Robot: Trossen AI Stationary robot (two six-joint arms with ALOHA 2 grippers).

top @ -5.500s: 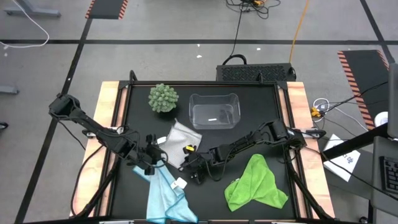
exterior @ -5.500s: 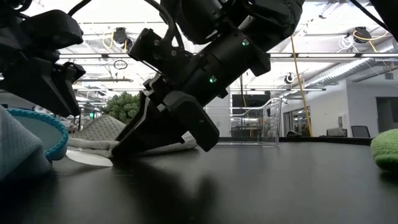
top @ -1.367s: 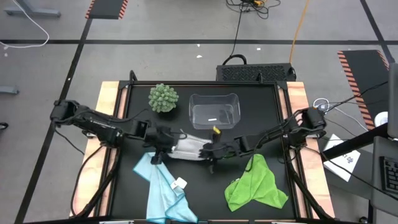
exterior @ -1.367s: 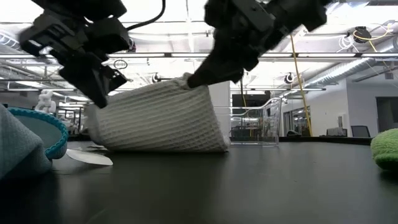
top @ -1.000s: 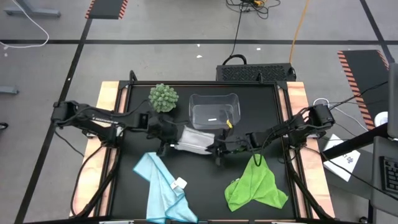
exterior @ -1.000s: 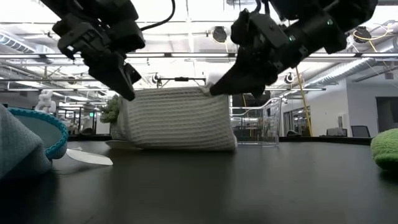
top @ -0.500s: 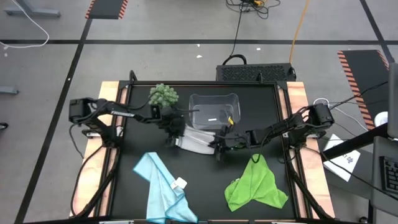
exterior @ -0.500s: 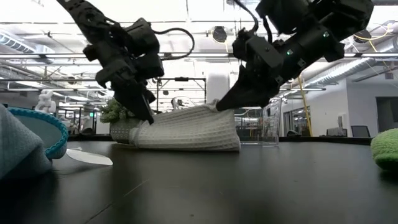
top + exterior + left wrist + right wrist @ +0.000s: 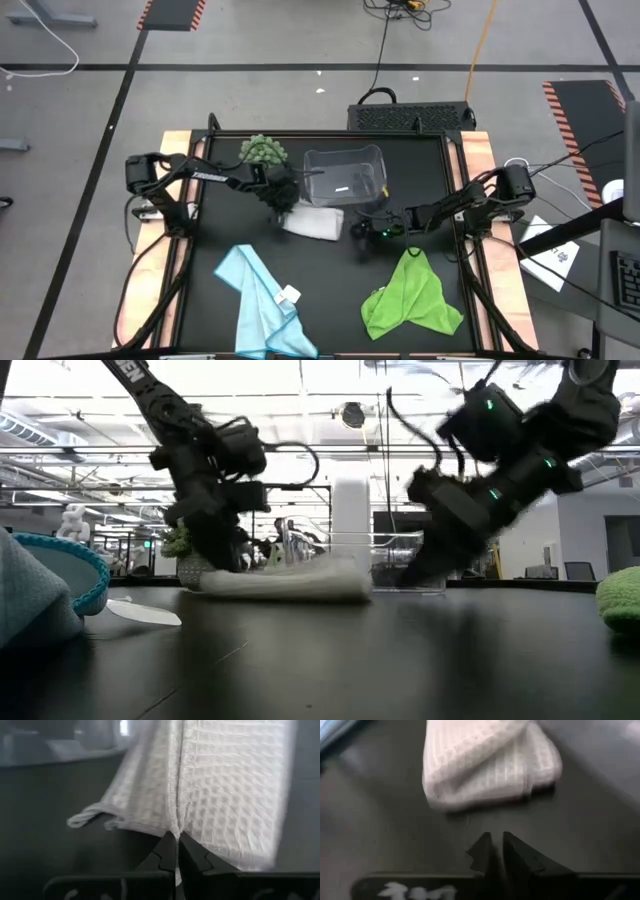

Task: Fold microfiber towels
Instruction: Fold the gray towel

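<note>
Lying nearest the table's front edge: blue towel [image 9: 262, 308] at left, green towel [image 9: 412, 298] at right, both loose and crumpled. Mid-table, white towel [image 9: 314, 222] rests folded flat. Left gripper [image 9: 176, 851] pinches that towel's edge, fingers clenched. Right gripper [image 9: 496, 851] sits just beside it, apart from the cloth, fingers slightly parted, holding nothing. Farther back: clear bin [image 9: 345, 178] and spiky plant [image 9: 262, 150].

Grey floor [image 9: 250, 40], bright ceiling lights [image 9: 300, 380]
</note>
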